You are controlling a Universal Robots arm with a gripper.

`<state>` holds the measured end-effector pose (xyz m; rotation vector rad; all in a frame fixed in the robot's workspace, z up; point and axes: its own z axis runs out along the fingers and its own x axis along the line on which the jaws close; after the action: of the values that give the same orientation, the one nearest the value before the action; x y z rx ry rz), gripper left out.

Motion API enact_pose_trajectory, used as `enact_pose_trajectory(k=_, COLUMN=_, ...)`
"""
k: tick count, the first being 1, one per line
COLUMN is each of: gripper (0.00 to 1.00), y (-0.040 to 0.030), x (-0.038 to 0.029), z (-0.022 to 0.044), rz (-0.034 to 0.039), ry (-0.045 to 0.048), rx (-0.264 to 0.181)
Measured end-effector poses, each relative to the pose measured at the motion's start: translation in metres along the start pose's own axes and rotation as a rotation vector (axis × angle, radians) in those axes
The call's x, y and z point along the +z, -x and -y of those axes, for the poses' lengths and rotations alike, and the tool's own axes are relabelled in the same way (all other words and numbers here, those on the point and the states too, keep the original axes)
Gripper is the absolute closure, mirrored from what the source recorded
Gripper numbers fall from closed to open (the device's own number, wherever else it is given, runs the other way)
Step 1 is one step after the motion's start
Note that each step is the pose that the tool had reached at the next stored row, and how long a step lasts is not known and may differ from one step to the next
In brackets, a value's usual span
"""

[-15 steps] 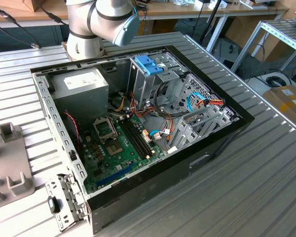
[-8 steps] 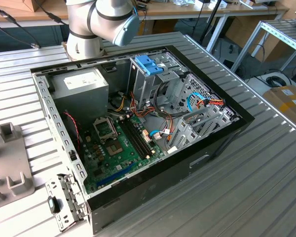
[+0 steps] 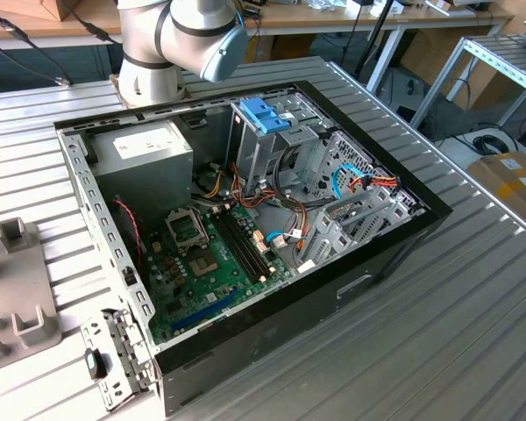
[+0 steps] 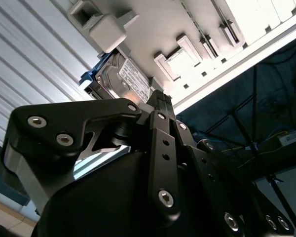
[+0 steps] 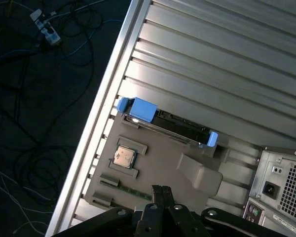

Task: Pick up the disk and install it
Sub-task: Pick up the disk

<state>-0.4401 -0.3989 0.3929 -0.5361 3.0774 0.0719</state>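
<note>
on the grey fixture (image 5: 158, 158) by the edge of the table (image 5: 212, 59), found the disk (image 5: 167, 123) standing on edge in its slot. noted the gripper (image 5: 162, 188) apart from it, closed on nothing. judged liable to topple the disk if lowered closed or off-centre.

The disk (image 5: 172, 127) is dark grey with a light-blue rail. In the second wrist view its label (image 4: 135, 81) is white with fine dark print. The gripper (image 5: 162, 190) is matt black. The table (image 3: 456, 333) is silver, ribbed in parallel stripes. The case (image 3: 359, 285) is black, its board (image 3: 202, 272) green, its latch (image 3: 265, 114) deeper blue. The tray (image 3: 17, 298) at the exterior view's left is grey.
</note>
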Motion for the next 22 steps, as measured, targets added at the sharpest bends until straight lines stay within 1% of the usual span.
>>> enact_pose_trajectory(k=22, gripper=0.89, y=0.0, x=0.0, z=0.0, rz=-0.0037, ry=0.0021, rx=-0.086)
